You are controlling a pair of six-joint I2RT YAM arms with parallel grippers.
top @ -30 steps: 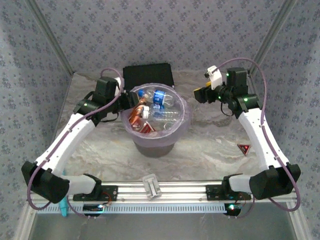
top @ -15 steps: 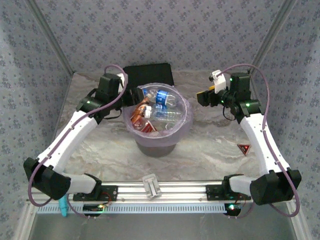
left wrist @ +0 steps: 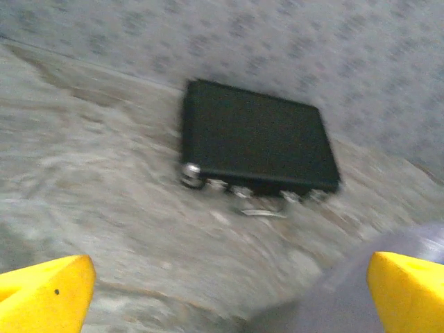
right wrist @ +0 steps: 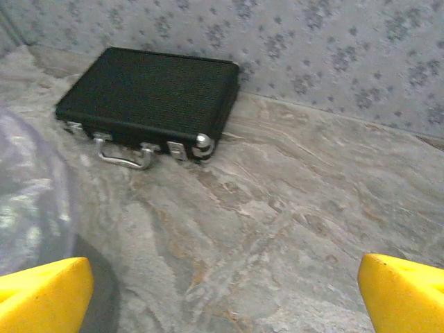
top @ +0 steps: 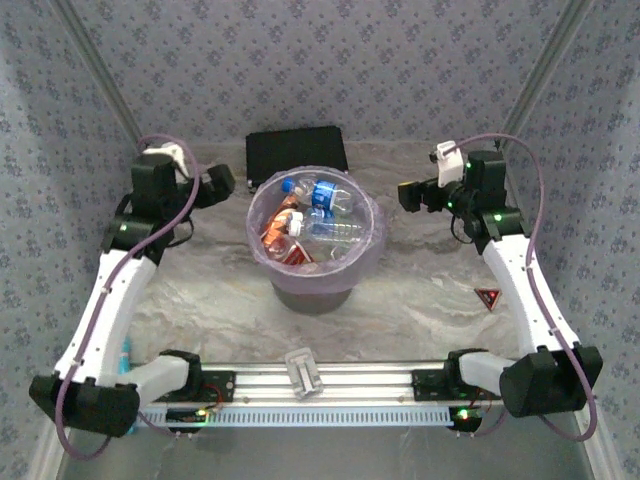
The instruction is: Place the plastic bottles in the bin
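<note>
The bin (top: 372,240), a round grey bucket lined with a lavender bag, stands mid-table. Several plastic bottles lie inside it: one with a blue label (top: 322,193), a red-orange one (top: 280,228) and a clear one (top: 335,231). My left gripper (top: 218,183) hangs left of the bin, apart from the rim. It is open, its yellow fingertips (left wrist: 41,291) wide apart over bare table. My right gripper (top: 410,193) hovers right of the bin, also open, and nothing lies between its fingertips (right wrist: 406,291). The bag's edge (right wrist: 28,201) shows at the left of the right wrist view.
A flat black case (top: 297,152) with a metal handle lies behind the bin against the back wall; it is also in the left wrist view (left wrist: 257,142) and the right wrist view (right wrist: 149,94). A white clip-like block (top: 303,372) sits on the front rail. A red triangle sticker (top: 487,297) marks the table at right.
The left arm swung left, away from the bin's rim, and its gripper opened wide. The right gripper drew slightly back from the bin and opened wider.
</note>
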